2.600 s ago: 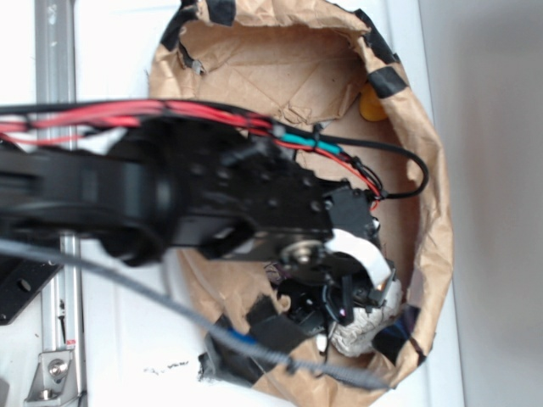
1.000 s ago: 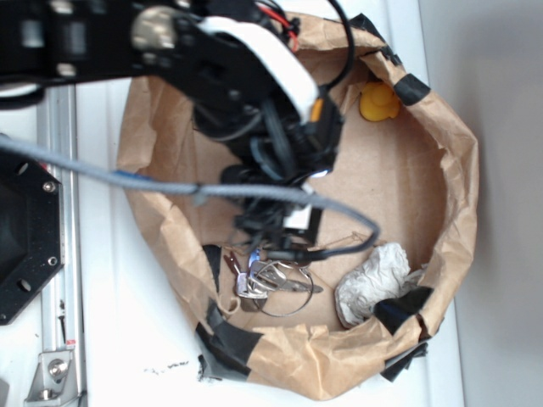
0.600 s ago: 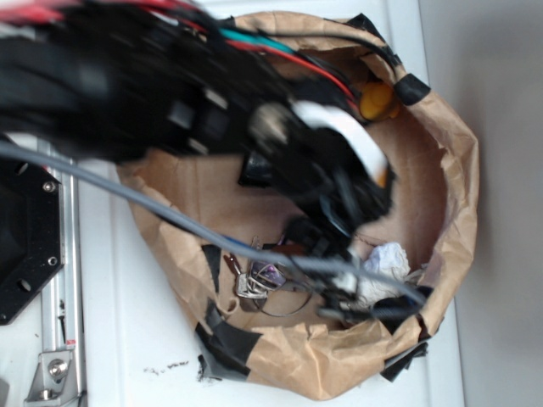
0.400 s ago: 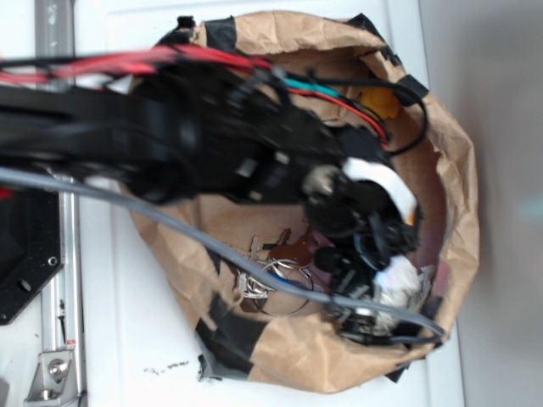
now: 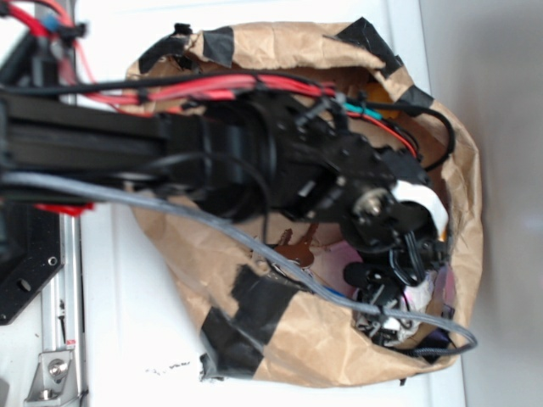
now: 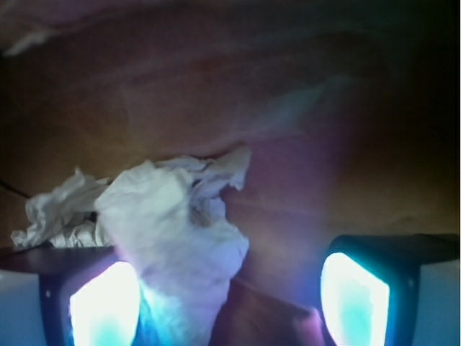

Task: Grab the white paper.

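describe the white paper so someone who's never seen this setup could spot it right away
Look inside the brown kraft paper bag patched with black tape, at the corner where the gripper has reached. The white paper lies there against the brown wall, next to one glowing finger pad. It is the only crumpled, wrinkled white wad; the keys nearby are small, hard metal.

You had a plain white tabletop (image 5: 127, 322) under bright, even light, with a metal rail (image 5: 61, 322) running down its left edge beside a black mounting plate (image 5: 25, 263), and a pale grey surface (image 5: 509, 203) bordering it on the right
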`<state>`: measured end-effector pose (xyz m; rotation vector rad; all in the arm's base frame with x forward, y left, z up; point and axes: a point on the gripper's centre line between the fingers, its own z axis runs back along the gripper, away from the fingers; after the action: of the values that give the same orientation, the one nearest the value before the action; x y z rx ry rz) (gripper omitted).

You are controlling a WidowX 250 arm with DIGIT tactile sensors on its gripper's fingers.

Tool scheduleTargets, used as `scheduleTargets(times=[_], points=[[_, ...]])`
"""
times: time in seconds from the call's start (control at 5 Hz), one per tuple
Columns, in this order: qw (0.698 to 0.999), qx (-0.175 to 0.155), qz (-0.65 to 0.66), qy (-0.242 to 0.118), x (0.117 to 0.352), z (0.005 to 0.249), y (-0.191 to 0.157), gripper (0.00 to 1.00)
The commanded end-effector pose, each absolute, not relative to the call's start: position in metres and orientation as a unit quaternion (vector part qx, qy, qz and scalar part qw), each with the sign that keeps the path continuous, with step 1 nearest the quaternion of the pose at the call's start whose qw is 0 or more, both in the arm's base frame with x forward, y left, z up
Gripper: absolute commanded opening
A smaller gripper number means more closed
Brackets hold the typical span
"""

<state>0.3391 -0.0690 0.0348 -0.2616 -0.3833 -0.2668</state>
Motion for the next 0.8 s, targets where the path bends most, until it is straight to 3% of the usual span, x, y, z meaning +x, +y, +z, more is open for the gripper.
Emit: scheduleTargets(times=[0.0, 0.6], points=[[0.97, -0.103, -0.11, -0.19, 0.337, 0.037, -0.083, 0.0], [0.966, -0.089, -0.124, -0.21, 0.298, 0.068, -0.066, 0.0]])
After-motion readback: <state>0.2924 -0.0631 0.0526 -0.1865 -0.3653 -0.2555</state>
